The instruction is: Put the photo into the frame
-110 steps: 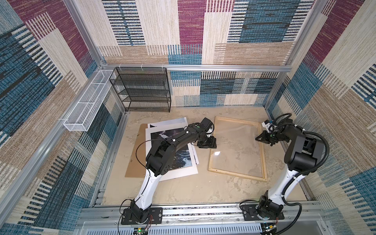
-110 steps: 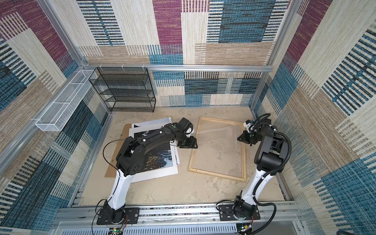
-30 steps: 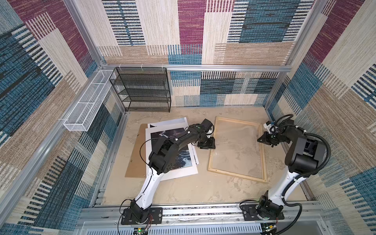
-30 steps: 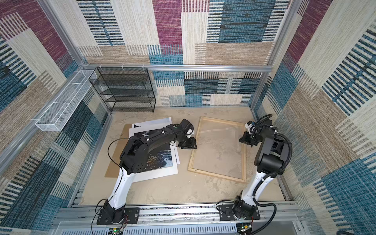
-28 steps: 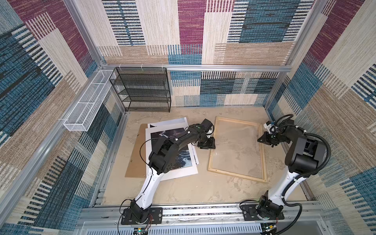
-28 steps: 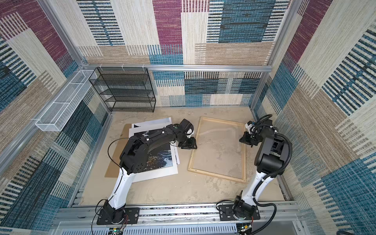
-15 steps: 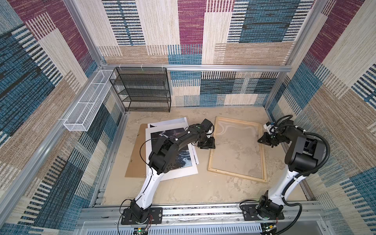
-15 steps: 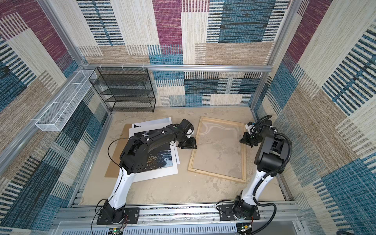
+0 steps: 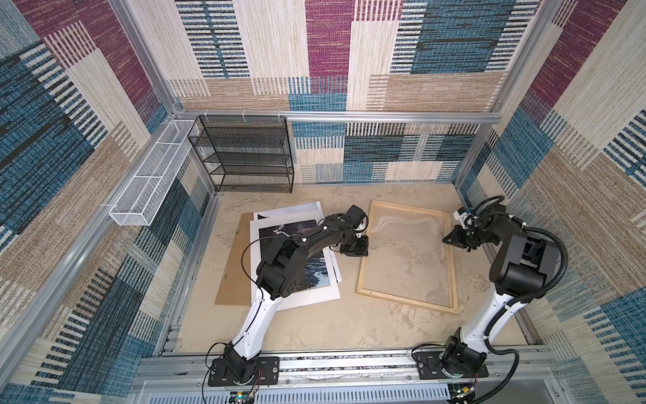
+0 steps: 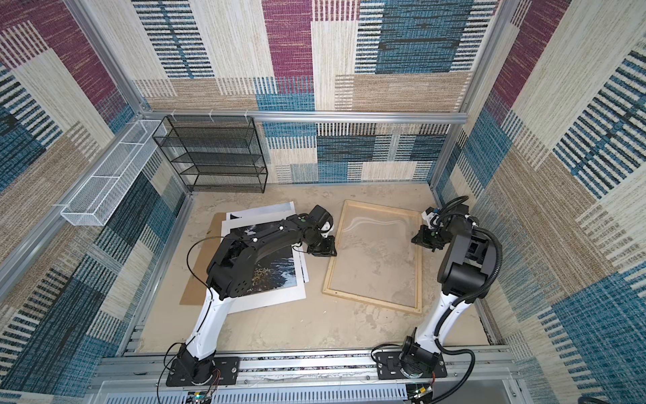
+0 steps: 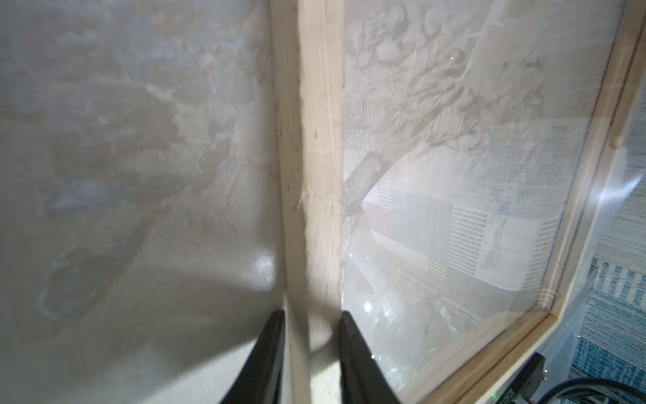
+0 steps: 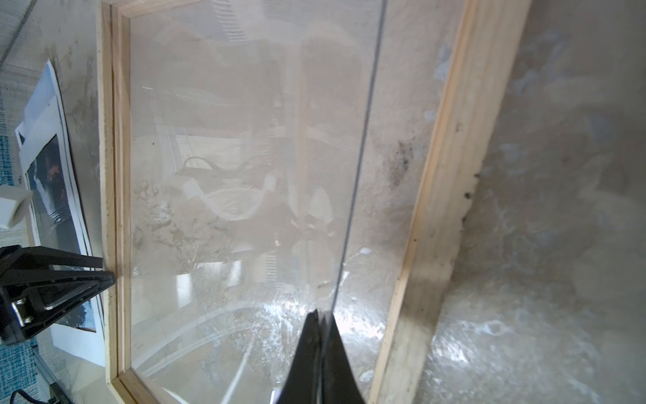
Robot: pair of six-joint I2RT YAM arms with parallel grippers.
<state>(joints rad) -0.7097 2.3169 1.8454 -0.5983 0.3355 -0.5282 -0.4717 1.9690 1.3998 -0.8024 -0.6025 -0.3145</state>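
Top views: frame (image 9: 407, 301) (image 10: 372, 302) lies flat on the tabletop (image 9: 314, 332), right of centre. Photo (image 9: 314, 273) (image 10: 276, 269) is outside it, flat on the left under the left arm, stacked with white sheets (image 9: 290, 211) on a brown backing board (image 9: 230, 273). The stack's right edge is near the frame's left rail. Left gripper (image 9: 360, 250) (image 10: 327, 249) sits low at that left rail. Right gripper (image 9: 447, 240) (image 10: 416, 240) is at the right rail, tips pointing in over the opening. There is wavy glare near the frame's far end.

Left wrist: left gripper (image 11: 309, 314) straddles the pale wood rail of the frame (image 11: 311, 175), one finger each side, both closing on the wood. It is not yet clamped on the rail.

Right wrist: right gripper (image 12: 320, 314) has its fingers together, pinching the edge of a clear sheet (image 12: 244, 140). That edge shows as a thin line running away from the tips, raised off the frame's near rail (image 12: 447, 140). The left gripper (image 12: 101, 276) is on the far rail, with the photo (image 12: 52, 175) beyond it.
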